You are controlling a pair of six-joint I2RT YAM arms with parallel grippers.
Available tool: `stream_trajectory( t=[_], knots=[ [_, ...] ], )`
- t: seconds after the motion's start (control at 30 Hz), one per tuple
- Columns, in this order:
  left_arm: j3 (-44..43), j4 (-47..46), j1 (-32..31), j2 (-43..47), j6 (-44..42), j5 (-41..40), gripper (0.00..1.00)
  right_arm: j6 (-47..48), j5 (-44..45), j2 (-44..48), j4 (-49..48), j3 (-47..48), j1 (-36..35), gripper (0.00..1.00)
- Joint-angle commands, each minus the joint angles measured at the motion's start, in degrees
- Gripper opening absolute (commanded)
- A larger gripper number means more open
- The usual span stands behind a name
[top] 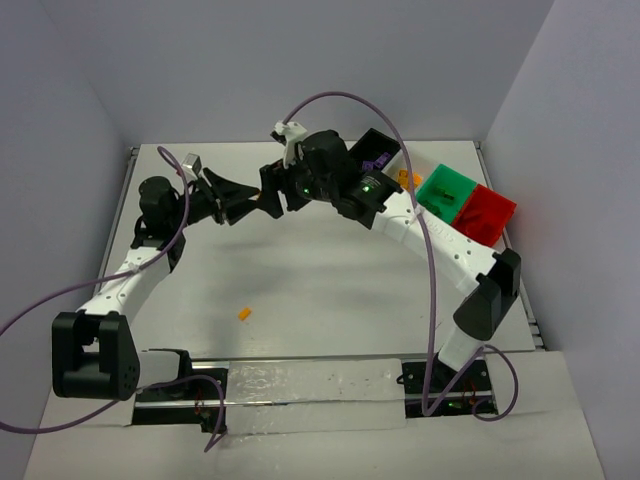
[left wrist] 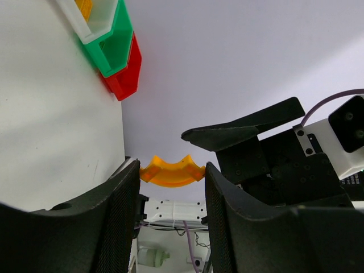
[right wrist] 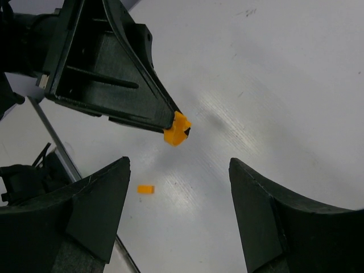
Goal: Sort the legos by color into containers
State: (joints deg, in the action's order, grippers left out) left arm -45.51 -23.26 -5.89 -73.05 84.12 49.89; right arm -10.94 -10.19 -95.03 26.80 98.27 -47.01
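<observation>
My left pincer (left wrist: 172, 169) pinches the orange lego (right wrist: 177, 129) — my right pincer (right wrist: 177, 165), gaping wide, must centre on it before closing.

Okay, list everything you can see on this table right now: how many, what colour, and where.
table: one, white, under everything
bins: four in a row, black, white, green, red, far right
purple pieces: count unclear, in the black bin
orange pieces: count unclear, in the white bin
small orange brick: one, loose on the table
curved orange piece: one, held above the table
left hand: black, shut on the curved orange piece
right hand: black, open, empty, facing the left hand
</observation>
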Motion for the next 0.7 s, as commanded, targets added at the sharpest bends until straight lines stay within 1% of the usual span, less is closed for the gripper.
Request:
stream_trajectory(
  t=[0.0,0.2,0.3,0.43,0.5,0.6,0.63,0.67],
  knots=[
    [0.41,-3.39,0.18,2.00,1.42,0.09,0.08,-0.34,2.04,-2.92,0.12,5.10,-0.83,0.76],
    [1.00,-4.12,0.18,2.42,2.21,0.30,0.08,0.73,3.34,-5.59,0.18,6.46,-1.07,0.73],
    [1.49,-4.34,0.18,2.57,2.64,0.12,0.08,1.11,4.14,-6.75,-0.20,6.58,-1.15,0.64],
    [2.21,-4.83,0.18,2.80,3.25,0.12,0.09,1.96,4.36,-6.74,-1.44,5.88,-1.15,0.47],
    [2.66,-4.81,0.18,2.78,3.38,0.08,0.09,2.64,4.11,-6.92,-2.03,5.79,-1.29,0.32],
    [3.40,-5.29,0.18,2.82,3.68,-0.14,0.10,3.20,2.38,-6.40,-3.84,4.33,-1.25,0.19],
    [3.65,-5.54,0.18,2.83,3.76,-0.14,0.10,3.20,1.56,-5.83,-4.50,3.74,-1.24,0.12],
    [3.67,-5.56,0.18,2.83,3.77,-0.06,0.10,3.28,1.49,-5.78,-4.88,3.52,-1.24,0.11]
  ],
)
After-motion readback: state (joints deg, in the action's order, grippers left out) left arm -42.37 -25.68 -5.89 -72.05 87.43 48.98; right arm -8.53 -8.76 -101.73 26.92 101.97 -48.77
